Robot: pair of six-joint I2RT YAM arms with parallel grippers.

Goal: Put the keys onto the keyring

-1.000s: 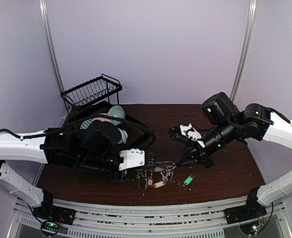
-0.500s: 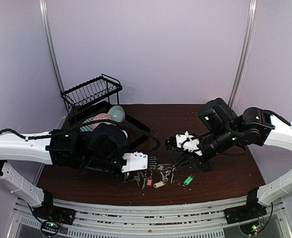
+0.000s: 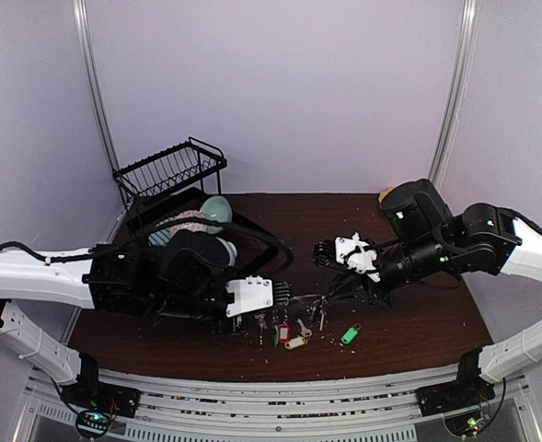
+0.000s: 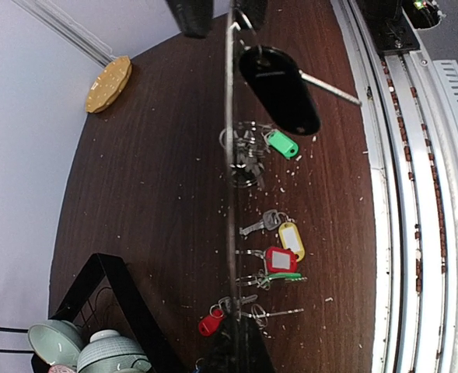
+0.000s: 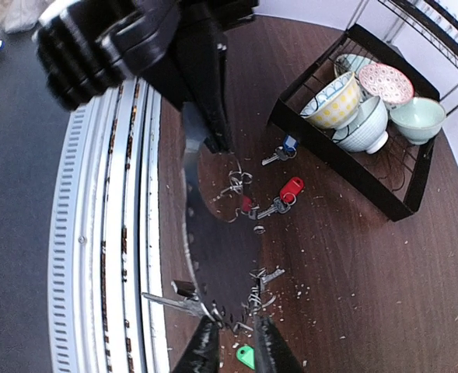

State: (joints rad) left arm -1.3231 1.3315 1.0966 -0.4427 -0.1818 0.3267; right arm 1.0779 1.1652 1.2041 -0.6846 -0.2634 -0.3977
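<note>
The left gripper (image 4: 240, 353) is clamped on the keyring (image 4: 230, 155), holding it edge-on above the table (image 4: 135, 194) for threading (a black-tagged key (image 4: 279, 89) seems to hang there). At bottom centre, the right gripper (image 5: 235, 330) stands slightly parted at the ring's far end. Loose keys (image 4: 279, 249) lie below.

**A robot test room**

A left arm (image 3: 31, 276) and a right arm (image 3: 528, 244) are sitting bolted to metal rails (image 3: 280, 391) at the edge of a round brown table (image 3: 298, 216); plain pale purple walls (image 3: 280, 92) and shiny poles (image 3: 454, 92) are standing all around; little boards (image 3: 94, 423) are glowing green by the arm bases; a black dish rack (image 3: 171, 168) is holding bowls (image 5: 368, 105); keys (image 3: 291, 333) with colour tags are lying on the table.
</note>
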